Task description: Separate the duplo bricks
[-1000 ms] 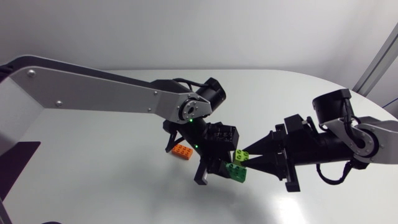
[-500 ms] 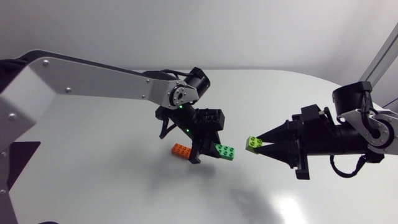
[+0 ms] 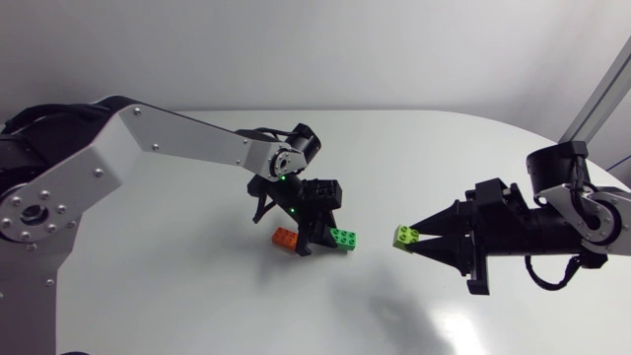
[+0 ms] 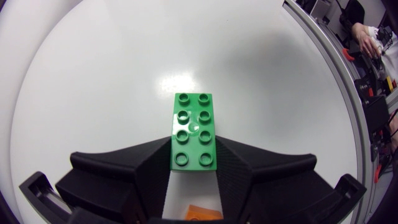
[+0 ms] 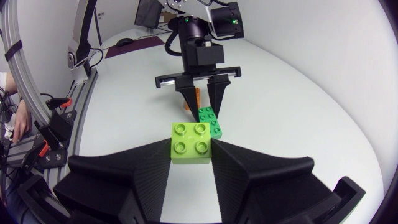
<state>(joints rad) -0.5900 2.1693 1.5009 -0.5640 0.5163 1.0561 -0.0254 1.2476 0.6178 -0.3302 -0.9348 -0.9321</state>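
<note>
Green and lime are apart: the green brick sits clamped between the fingers of the left gripper, low over the middle of the table. The lime brick is pinched at the tips of the right gripper, off to the right, with a clear gap between the two. An orange brick lies on the table just left of the green one, beside the left gripper. The split looks done, so what remains, I judge, is setting both down. Lower each brick flat, studs up, until it rests on the table, and only then part the jaws. Place the green clear of the orange, and keep the lime well to the right so no brick knocks another.
</note>
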